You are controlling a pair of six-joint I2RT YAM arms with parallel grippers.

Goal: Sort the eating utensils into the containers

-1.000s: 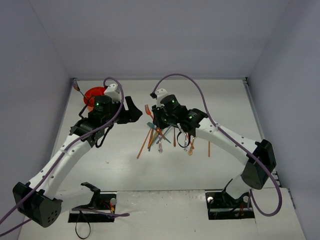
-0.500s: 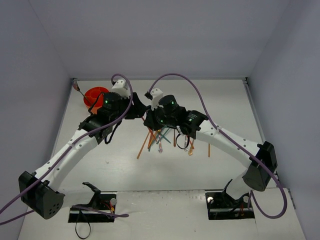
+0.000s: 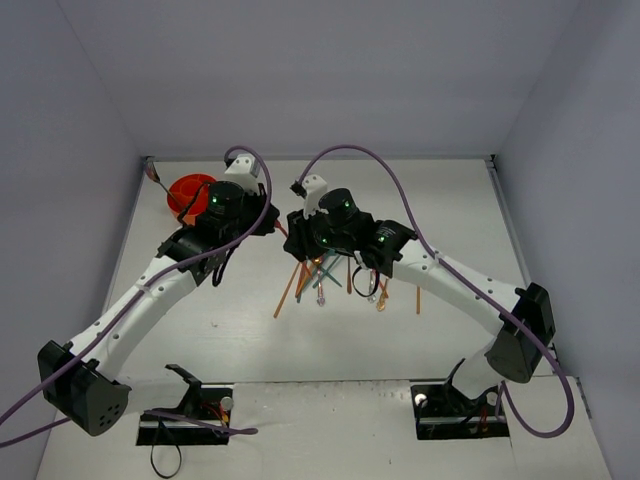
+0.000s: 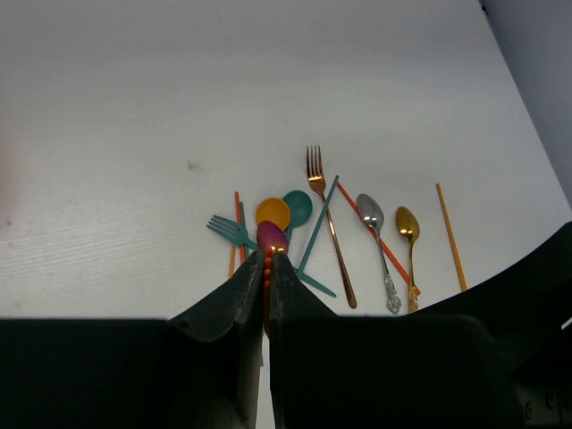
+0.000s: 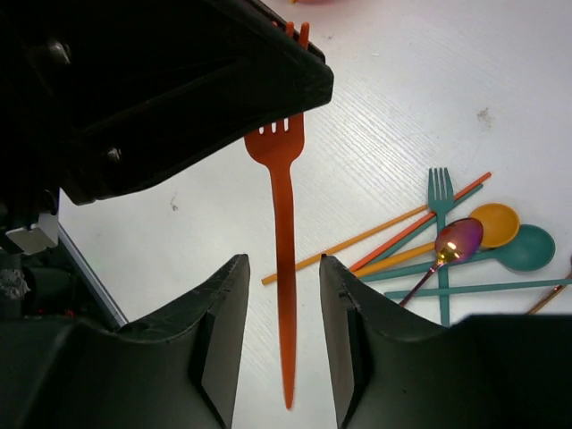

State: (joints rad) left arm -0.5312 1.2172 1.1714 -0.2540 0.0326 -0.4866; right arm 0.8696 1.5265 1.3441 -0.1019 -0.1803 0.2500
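A: White tabletop, two arms over the middle. What's changed?

B: Left arm has swung in from the cup side & met the right arm above the pile. A sec ago the left pincer was spread and clear of the fork. Now it's pressed together on the tine end of the orange fork. The right pincer, which had been pinching it, has begun to part: its fingers stand either side of the handle w/ a gap on both sides.

A: Handover, then?

B: Looks like it, right to left. Fork hangs off the tabletop, held by its tines, handle free. Makes sense imo: the cup is on left's side, so left can carry it over. Not sorted yet.

A: Rest of the utensils?

B: Loose mid-tabletop, some crossing: teal fork, copper fork, silver spoon, gold spoon, chopsticks etc.

A: Container?

B: One orange-red cup, back-left, well apart from the pile. A slim dark thing seems to lean out over its rim toward the corner. Which compartment, can't tell; the inside is too small to read.
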